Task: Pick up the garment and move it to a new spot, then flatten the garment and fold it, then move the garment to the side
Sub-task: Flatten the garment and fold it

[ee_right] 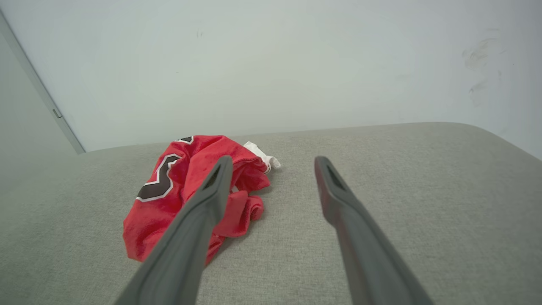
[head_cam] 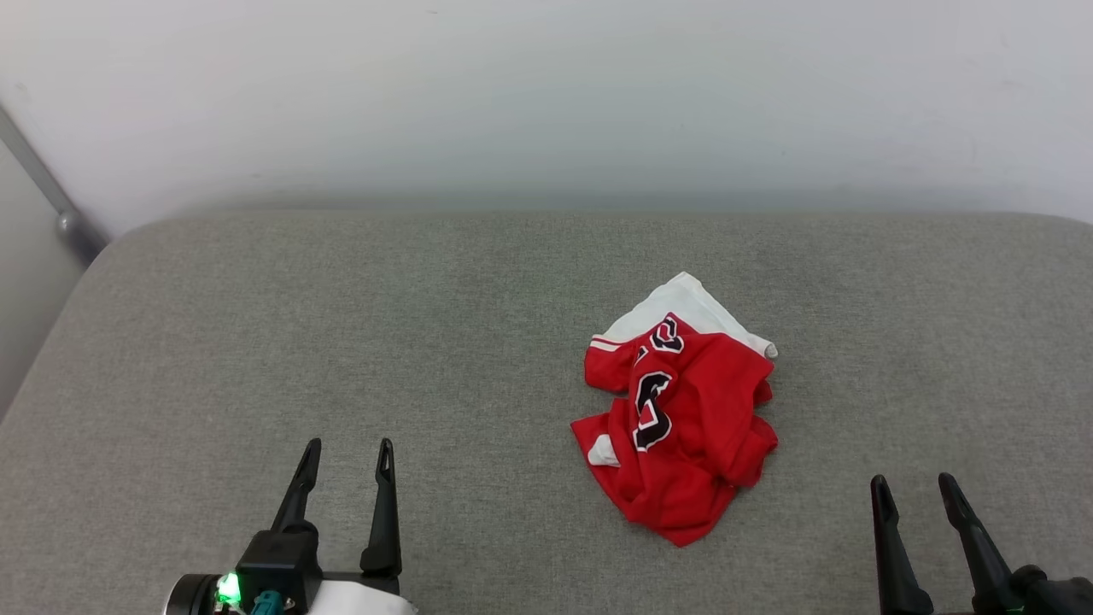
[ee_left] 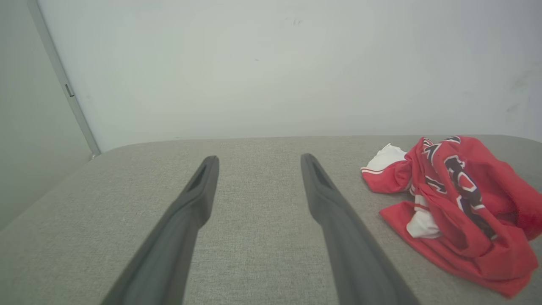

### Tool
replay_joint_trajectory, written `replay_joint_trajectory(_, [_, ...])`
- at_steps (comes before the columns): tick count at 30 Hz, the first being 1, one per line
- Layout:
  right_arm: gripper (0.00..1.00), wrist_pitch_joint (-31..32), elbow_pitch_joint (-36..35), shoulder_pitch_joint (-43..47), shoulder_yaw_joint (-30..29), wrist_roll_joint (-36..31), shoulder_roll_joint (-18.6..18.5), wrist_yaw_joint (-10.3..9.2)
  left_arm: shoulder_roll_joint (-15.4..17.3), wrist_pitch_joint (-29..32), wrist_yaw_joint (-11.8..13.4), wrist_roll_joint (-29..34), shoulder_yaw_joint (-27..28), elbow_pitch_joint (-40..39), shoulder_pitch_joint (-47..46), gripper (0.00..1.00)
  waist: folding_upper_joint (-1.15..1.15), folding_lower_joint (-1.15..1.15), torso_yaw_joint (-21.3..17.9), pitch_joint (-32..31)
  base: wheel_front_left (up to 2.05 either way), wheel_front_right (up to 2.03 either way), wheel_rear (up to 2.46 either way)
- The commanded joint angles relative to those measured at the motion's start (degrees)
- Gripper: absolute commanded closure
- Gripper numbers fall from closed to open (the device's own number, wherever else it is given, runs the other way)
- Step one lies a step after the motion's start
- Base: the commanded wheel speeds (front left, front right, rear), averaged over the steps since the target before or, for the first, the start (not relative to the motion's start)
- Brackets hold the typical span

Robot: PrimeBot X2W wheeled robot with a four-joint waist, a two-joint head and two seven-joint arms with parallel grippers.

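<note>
Lying crumpled right of the middle of the grey upholstered surface [head_cam: 427, 342], the garment [head_cam: 683, 418] shows red folds, black lettering and a white sleeve toward the far edge. At the near edge, the left end effector [head_cam: 350, 446] sits well apart from it and the right end effector [head_cam: 913, 482] sits near it. Both are spread wide and empty.

Red garment [head_cam: 683, 427] w/ white sleeve & black lettering, crumpled in a heap on grey surface [head_cam: 341, 342], right of center.

Garment [head_cam: 683, 410] on cushion [head_cam: 341, 342] (right of centre).
</note>
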Motion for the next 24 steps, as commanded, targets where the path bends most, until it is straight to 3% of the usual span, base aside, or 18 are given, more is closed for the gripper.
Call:
replay_joint_trajectory(1, [0.00,-0.1,0.1,1.0,-0.2,0.2,0.2,-0.02,-0.7,-0.1,-0.8,0.6,0.8,0.3,0.9,0.00,0.00,0.00,0.1,-0.2,0.00,0.00,0.00])
replay_joint_trajectory(11, [0.00,-0.1,0.2,1.2,-0.1,0.8,0.2,-0.02,-4.6,-0.1,-5.9,3.6,5.4,1.8,2.8,0.00,0.00,0.00,0.4,-0.4,0.00,0.00,0.00])
replay_joint_trajectory(24, [0.00,-0.1,0.3,1.3,0.1,1.1,0.2,-0.02,-7.3,-0.2,-9.3,6.2,9.2,2.5,3.4,0.00,0.00,0.00,0.6,-0.4,0.00,0.00,0.00])
